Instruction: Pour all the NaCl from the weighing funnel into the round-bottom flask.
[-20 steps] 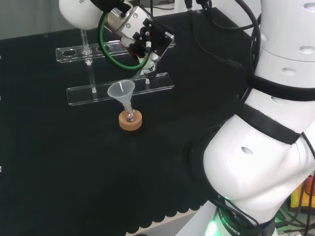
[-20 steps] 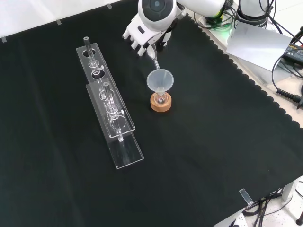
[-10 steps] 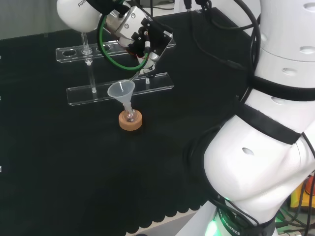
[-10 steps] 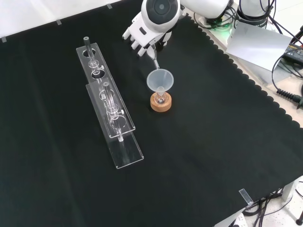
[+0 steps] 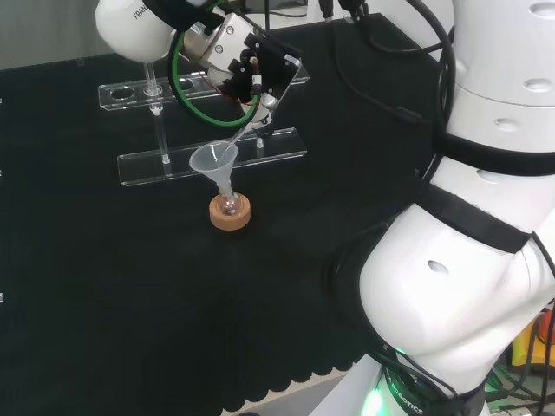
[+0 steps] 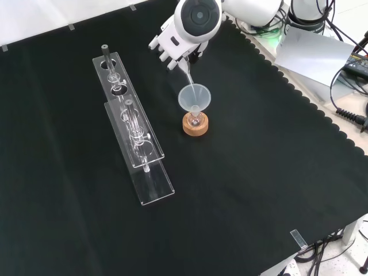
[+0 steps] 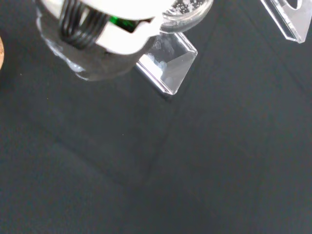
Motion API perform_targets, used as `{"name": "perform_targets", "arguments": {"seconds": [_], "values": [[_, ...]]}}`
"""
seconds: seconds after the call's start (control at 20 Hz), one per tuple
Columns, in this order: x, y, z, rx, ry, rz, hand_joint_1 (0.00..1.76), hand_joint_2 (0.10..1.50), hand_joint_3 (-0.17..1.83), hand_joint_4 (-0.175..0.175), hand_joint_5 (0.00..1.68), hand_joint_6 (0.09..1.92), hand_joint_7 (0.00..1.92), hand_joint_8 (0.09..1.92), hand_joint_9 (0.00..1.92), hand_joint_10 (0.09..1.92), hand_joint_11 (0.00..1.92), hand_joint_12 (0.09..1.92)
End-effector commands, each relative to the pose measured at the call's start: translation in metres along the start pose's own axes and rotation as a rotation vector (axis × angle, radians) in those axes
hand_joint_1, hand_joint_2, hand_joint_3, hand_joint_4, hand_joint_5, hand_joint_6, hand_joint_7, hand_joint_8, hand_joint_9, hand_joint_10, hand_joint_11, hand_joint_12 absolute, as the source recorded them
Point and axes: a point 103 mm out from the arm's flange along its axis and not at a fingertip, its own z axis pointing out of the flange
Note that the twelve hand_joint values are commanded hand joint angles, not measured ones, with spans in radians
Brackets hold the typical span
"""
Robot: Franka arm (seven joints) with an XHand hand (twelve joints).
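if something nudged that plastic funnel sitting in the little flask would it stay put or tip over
Probably tippy: the funnel has a wide mouth above a thin stem, seated in a small flask on a cork ring. It already leans in the head view. It looks like thin, light plastic, so a light knock might shift it.

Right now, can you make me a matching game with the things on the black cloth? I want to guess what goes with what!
Things:
1. cork ring
2. plastic funnel
3. hand
4. clear rack

Descriptions:
A. holds a thin glass stem tilted down over the funnel
B. long, lying left of the flask in the front view
C. brown, under the little flask
D. wide mouth up, its spout down in the flask's neck

Pairs: 1-C, 2-D, 3-A, 4-B
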Motion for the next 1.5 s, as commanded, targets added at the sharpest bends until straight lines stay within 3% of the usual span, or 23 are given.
{"name": "perform_targets", "arguments": {"seconds": [0.05,0.4,1.1,1.4,1.5], "values": [[0.003,-0.002,-0.006,-0.014,0.006,0.002,1.09,0.70,0.69,0.175,1.14,0.92,0.94,0.65,1.18,0.39,0.83,1.04],[0.003,-0.003,-0.008,-0.003,-0.035,0.014,1.09,0.70,0.70,0.175,1.14,0.92,0.93,0.65,1.18,0.39,0.83,1.04],[-0.007,-0.004,0.000,0.014,-0.048,0.031,1.09,0.70,0.70,0.175,1.14,0.93,0.93,0.65,1.17,0.39,0.83,1.04],[0.003,-0.001,-0.008,0.002,-0.085,0.018,1.09,0.70,0.70,0.175,1.14,0.93,0.93,0.65,1.17,0.39,0.83,1.04],[0.001,-0.002,-0.007,-0.008,-0.061,0.009,1.09,0.70,0.70,0.175,1.14,0.93,0.93,0.65,1.17,0.39,0.83,1.04]]}}
